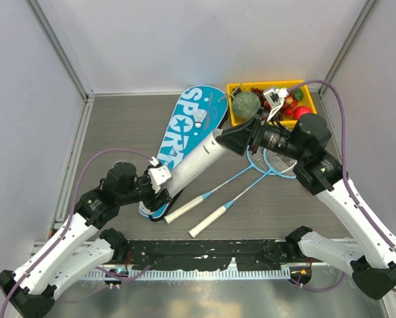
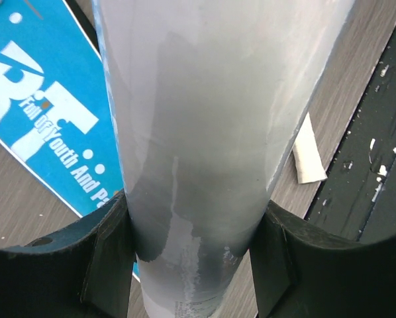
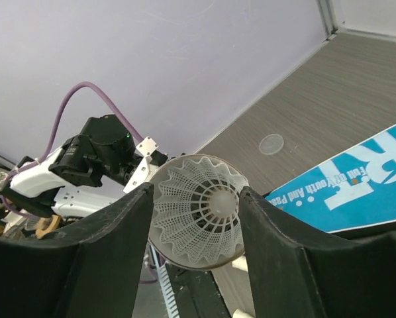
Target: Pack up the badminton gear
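Left gripper [image 2: 191, 265] clamps the tube [image 1: 195, 162]; right gripper [image 3: 197, 199] flanks a shuttlecock [image 3: 198, 215] at its mouth, grip or release indeterminable. Both rackets [image 1: 208, 222] lie centre frame, outside the bag [image 1: 185, 126], unpacked.

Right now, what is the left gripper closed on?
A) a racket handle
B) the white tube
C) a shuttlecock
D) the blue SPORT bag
B: in the left wrist view, the left gripper has one of its fingers pressed against each side of the white tube. The blue bag lies on the table behind, outside the grip.
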Motion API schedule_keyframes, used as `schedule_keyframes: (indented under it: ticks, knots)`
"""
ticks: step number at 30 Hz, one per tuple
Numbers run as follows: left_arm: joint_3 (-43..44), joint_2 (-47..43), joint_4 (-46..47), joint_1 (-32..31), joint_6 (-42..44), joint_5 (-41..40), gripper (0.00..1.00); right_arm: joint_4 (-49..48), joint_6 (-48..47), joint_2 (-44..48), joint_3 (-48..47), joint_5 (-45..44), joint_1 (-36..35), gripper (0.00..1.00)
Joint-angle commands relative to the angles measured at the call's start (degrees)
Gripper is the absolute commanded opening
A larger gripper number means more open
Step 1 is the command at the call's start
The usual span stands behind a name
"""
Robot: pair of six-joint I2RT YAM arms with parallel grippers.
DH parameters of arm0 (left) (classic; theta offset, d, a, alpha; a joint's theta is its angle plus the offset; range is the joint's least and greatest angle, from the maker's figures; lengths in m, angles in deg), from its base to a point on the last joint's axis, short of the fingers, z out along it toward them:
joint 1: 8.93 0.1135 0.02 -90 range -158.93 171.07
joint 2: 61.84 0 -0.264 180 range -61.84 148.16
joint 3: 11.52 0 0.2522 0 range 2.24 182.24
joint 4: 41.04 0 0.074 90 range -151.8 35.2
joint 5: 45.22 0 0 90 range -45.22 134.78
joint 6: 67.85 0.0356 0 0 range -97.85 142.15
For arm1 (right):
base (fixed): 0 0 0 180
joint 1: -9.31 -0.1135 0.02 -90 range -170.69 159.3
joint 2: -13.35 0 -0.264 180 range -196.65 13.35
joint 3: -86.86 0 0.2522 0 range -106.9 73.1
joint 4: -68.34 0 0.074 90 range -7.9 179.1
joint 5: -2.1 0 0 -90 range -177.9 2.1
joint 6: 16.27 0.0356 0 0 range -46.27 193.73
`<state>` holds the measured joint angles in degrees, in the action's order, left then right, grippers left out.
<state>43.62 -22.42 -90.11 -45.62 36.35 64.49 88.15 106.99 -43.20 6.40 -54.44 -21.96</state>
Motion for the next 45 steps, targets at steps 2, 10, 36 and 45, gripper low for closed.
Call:
schedule_keyframes:
  ticks: [2, 10, 36, 45]
  knots:
    - [-0.34, -3.03, 8.76, -0.31, 0.13, -3.88, 0.22, 1.87, -1.09, 2.33, -4.66, -3.30, -0.90, 0.71]
    - [-1.22, -5.05, 9.56, -0.23, -0.13, -8.19, 0.22, -3.93, -4.33, 0.92, -5.46, -14.98, -0.73, 0.84]
    - [-2.10, -8.57, 9.56, -0.23, 11.82, -7.22, 0.18, 11.18, -11.81, -1.72, -16.36, 5.29, 7.89, 0.77]
    - [-1.39, -7.16, 9.03, -0.23, 11.03, -5.91, 0.17, 18.91, -14.27, -2.68, -16.19, 8.56, 7.98, 0.77]
